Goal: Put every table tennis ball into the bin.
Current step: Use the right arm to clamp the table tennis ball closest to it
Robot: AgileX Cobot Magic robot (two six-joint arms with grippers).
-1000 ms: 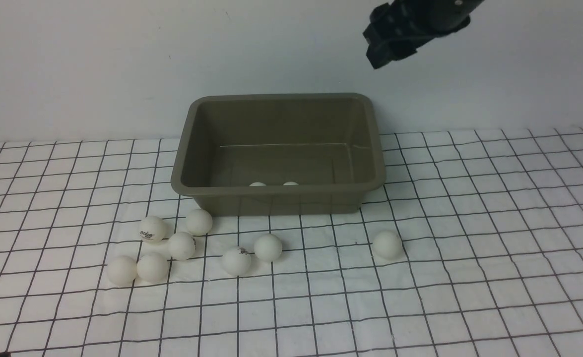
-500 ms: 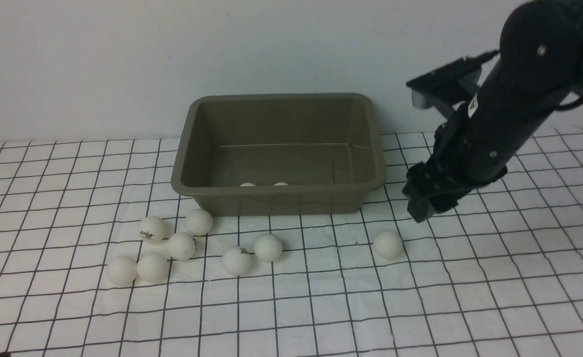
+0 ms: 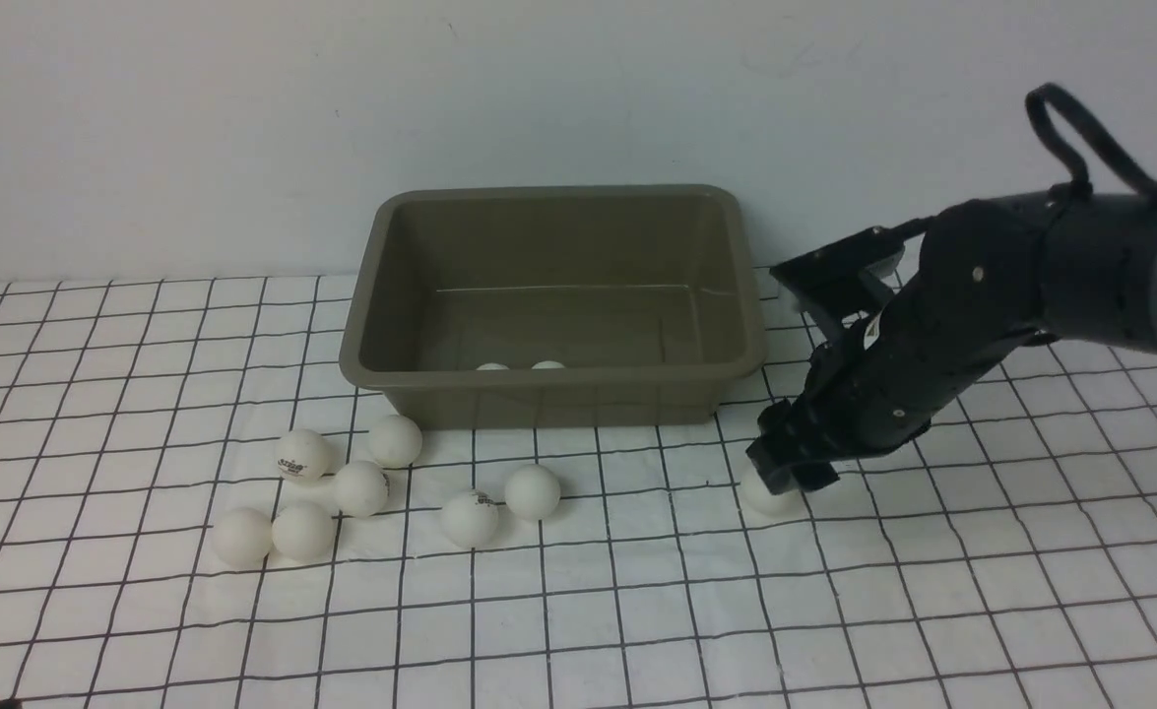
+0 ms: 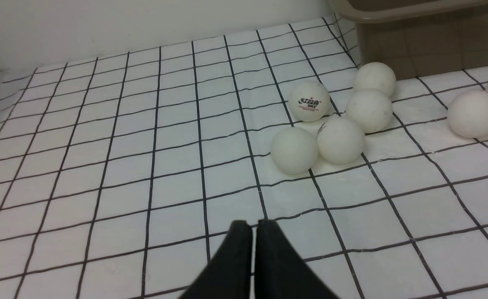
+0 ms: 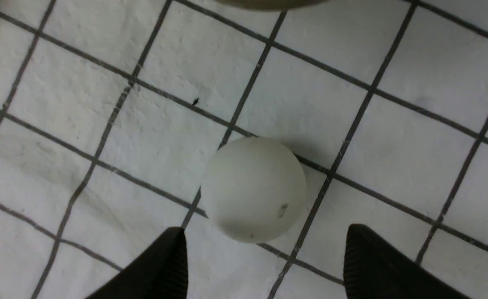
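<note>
The olive-grey bin [image 3: 539,405] stands at the back middle with two table tennis balls [image 3: 491,367] showing just above its front wall. Several more balls lie on the checked cloth in front of it, in a cluster at the left [image 3: 360,488] [image 4: 340,140] and a pair [image 3: 532,491] nearer the middle. One lone ball [image 3: 767,500] [image 5: 254,189] rests at the right. My right gripper [image 3: 791,477] [image 5: 264,234] hangs open just over it, the fingertips either side and not touching. My left gripper [image 4: 252,224] is shut and empty, low over the cloth, short of the cluster.
A white cloth with a black grid [image 3: 932,591] covers the table up to a pale wall behind. The bin's rim [image 4: 418,8] shows at the edge of the left wrist view.
My right arm has swung from high above the bin's far right corner down to the lone ball, jaws staying open. The two balls in the bin rolled a little left.
</note>
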